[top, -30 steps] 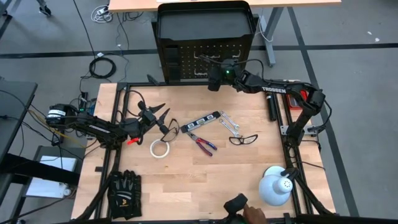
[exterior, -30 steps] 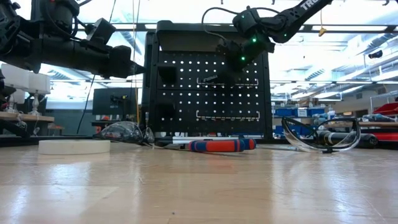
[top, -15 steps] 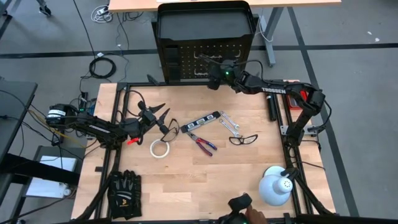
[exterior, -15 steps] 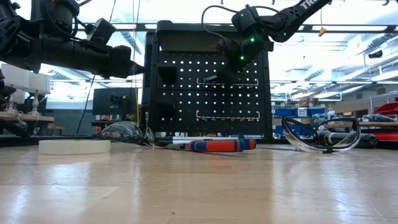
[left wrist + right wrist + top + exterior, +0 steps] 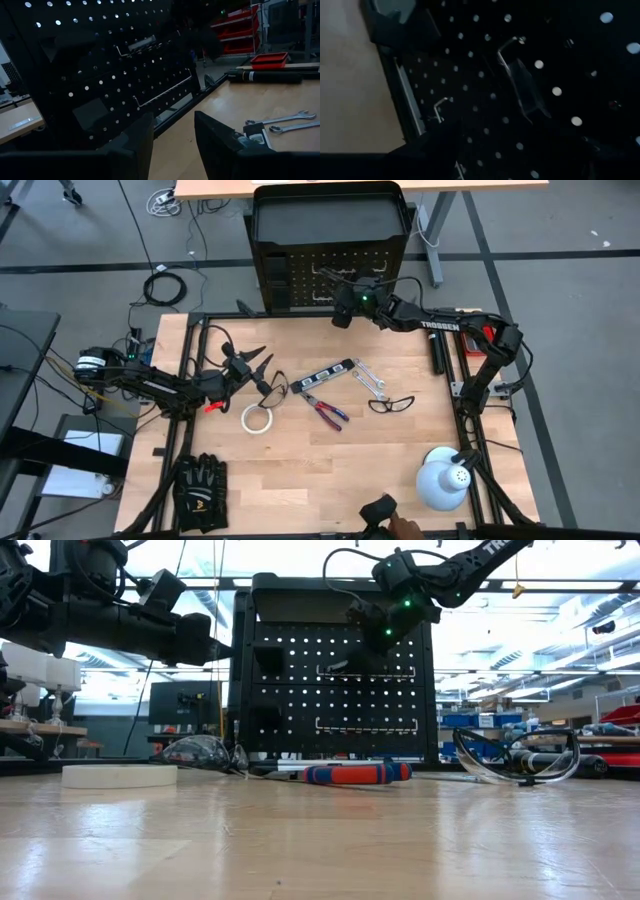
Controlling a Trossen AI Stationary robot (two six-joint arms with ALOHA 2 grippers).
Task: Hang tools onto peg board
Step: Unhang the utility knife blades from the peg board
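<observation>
Right gripper hangs close against the upright black perforated metal peg board, at its upper pale hook rail; its fingers stand apart, nothing visibly held, and it sits about as near the board as a second ago. Left gripper hovers unchanged over the pale wooden table, fingers parted and empty. Red-handled pliers, white tape roll, silver wrenches lie unmoved.

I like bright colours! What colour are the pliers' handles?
Red and blue; the pliers show best in the low view.
</observation>
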